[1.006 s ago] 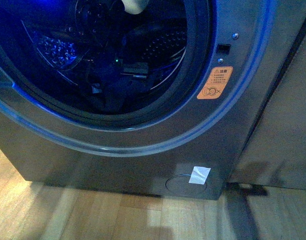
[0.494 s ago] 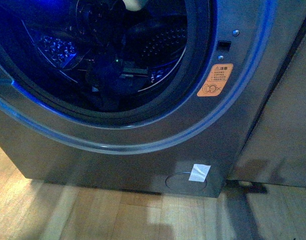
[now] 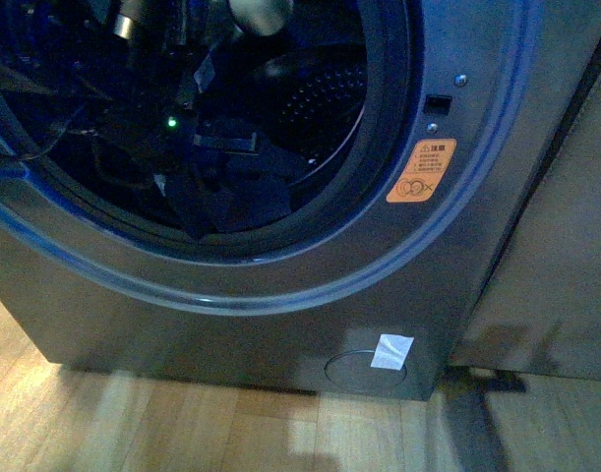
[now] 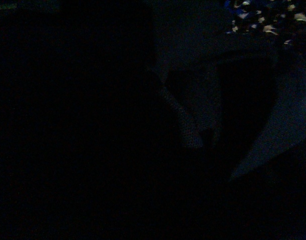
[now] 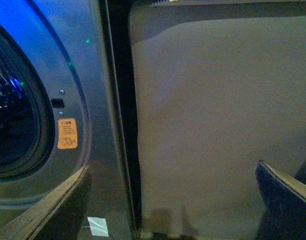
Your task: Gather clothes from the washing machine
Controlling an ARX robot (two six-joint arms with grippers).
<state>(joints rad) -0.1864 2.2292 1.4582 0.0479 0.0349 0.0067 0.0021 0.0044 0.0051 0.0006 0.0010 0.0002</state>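
Observation:
The grey washing machine point(image 3: 280, 324) fills the front view, its round dark-rimmed porthole open onto the perforated drum point(image 3: 320, 98). My left arm reaches into the drum, a green light on it. My left gripper point(image 3: 221, 143) is shut on the clothes point(image 3: 207, 202), a dark fabric that hangs from it toward the porthole's lower rim. The left wrist view is dark. My right gripper point(image 5: 168, 210) is open and empty outside the machine point(image 5: 92, 75), its fingers point(image 5: 47, 210) spread wide in front of the gap between machine and panel.
An orange warning sticker point(image 3: 421, 169) sits right of the porthole and also shows in the right wrist view point(image 5: 67, 133). A white tape patch point(image 3: 391, 350) marks the round cover low on the front. A beige panel point(image 5: 208, 125) stands right of the machine. Wooden floor point(image 3: 182, 433) lies below.
The blue glow in the drum has dimmed. My left arm and its green light have shifted left inside the drum, and the dark fabric has moved with it.

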